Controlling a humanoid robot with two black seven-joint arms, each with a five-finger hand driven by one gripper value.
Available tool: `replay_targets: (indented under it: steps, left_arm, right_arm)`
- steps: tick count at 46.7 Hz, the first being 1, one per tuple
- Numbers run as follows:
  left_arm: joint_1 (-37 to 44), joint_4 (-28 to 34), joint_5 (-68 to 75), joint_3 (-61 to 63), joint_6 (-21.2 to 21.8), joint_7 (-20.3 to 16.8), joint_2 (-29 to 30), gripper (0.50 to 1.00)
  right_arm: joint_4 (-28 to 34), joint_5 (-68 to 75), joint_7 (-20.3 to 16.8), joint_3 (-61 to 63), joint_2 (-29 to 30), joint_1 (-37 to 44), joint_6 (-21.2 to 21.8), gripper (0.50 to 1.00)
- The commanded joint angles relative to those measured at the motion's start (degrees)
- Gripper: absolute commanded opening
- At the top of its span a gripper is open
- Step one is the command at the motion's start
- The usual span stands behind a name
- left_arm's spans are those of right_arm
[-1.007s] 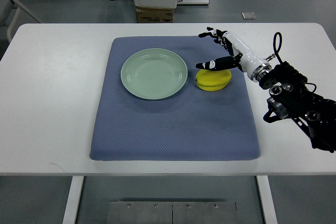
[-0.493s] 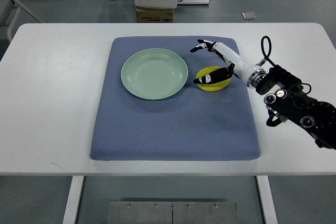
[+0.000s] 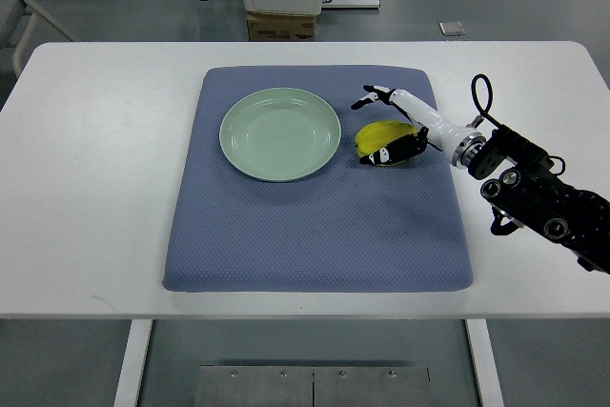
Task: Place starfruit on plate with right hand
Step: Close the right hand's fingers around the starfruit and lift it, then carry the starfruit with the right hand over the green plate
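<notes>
- At the centre right of the frame, the starfruit (image 3: 379,134) lies on the blue mat (image 3: 315,226), just to the right of the green plate (image 3: 279,133) but apart from its rim.
- The right hand (image 3: 391,127), whose arm enters from the right edge, is down at the fruit. Dark fingers (image 3: 386,153) curl along its lower side, while the other fingers are raised open above and to the left of the fruit, clear of its upper edge.
- It reads as a still-open hand, fingers not yet closed round the fruit, and the fruit appears to rest on the mat.
- The hand comes in from the fruit's right, probably so the leftward carry to the plate runs clear.
- The plate is empty and sits on the mat's upper middle, so placing is not yet done.
- The mat covers the white tabletop (image 3: 86,188), likely to stop things sliding.
- The left arm is not visible.
</notes>
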Motion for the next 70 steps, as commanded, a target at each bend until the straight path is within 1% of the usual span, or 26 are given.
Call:
replay_targets:
  steps: [1,11,16,21,24,26,27,29,30,32,33,34,49,59,64,70]
  left_arm:
    - [0.00,0.01,0.01,0.07,0.00,0.00,0.00,1.000]
    - [0.00,0.01,0.01,-0.02,0.00,0.00,0.00,1.000]
    - [0.00,0.01,0.01,0.07,0.00,0.00,0.00,1.000]
    - [0.00,0.01,-0.07,-0.02,0.00,0.00,0.00,1.000]
    - [0.00,0.01,0.01,-0.02,0.00,0.00,0.00,1.000]
    - [0.00,0.01,0.01,-0.02,0.00,0.00,0.00,1.000]
    - [0.00,0.01,-0.07,-0.02,0.00,0.00,0.00,1.000]
    - [0.00,0.01,-0.07,-0.02,0.00,0.00,0.00,1.000]
    - [0.00,0.01,0.01,-0.02,0.00,0.00,0.00,1.000]
    - [0.00,0.01,0.01,-0.02,0.00,0.00,0.00,1.000]
    - [0.00,0.01,0.01,-0.02,0.00,0.00,0.00,1.000]
    - [0.00,0.01,0.01,-0.02,0.00,0.00,0.00,1.000]
    - [0.00,0.01,0.01,-0.02,0.00,0.00,0.00,1.000]
    - [0.00,0.01,0.01,-0.02,0.00,0.00,0.00,1.000]
    - [0.00,0.01,0.01,-0.02,0.00,0.00,0.00,1.000]
    - [0.00,0.01,0.01,-0.02,0.00,0.00,0.00,1.000]
  right_arm:
    - [-0.77,-0.46,0.03,-0.02,0.05,-0.10,-0.10,0.973]
    - [-2.27,-1.26,0.55,-1.60,0.14,-0.02,-0.10,0.968]
    - [-2.36,-1.43,0.73,-2.13,0.14,-0.10,-0.19,0.941]
    - [-2.44,-1.96,0.73,-2.31,0.23,-0.10,-0.19,0.901]
    - [-2.44,-1.96,0.73,-2.40,0.23,-0.10,-0.10,0.849]
    - [-2.53,-2.05,0.73,-2.40,0.14,-0.10,-0.19,0.797]
    - [-2.62,-2.05,0.73,-2.48,0.14,-0.10,-0.10,0.755]
    - [-2.79,-2.13,0.64,-2.57,0.14,-0.10,-0.10,0.624]
    - [-2.88,-2.13,0.64,-2.66,0.23,-0.10,-0.10,0.586]
    - [-2.97,-2.13,0.55,-2.84,0.23,-0.10,-0.10,0.542]
    - [-2.97,-2.13,0.55,-2.84,0.23,-0.10,-0.10,0.506]
    - [-2.97,-2.13,0.55,-2.84,0.23,-0.10,-0.02,0.500]
    - [-3.50,-2.05,0.11,-2.22,0.49,0.25,-0.02,0.500]
    - [-3.41,-1.43,0.11,-0.46,0.40,2.79,-0.10,0.500]
    - [-3.32,-1.17,-0.06,-0.37,0.93,4.20,-0.10,0.500]
    - [-3.32,-0.47,-1.20,-0.29,3.04,6.31,-0.10,0.500]
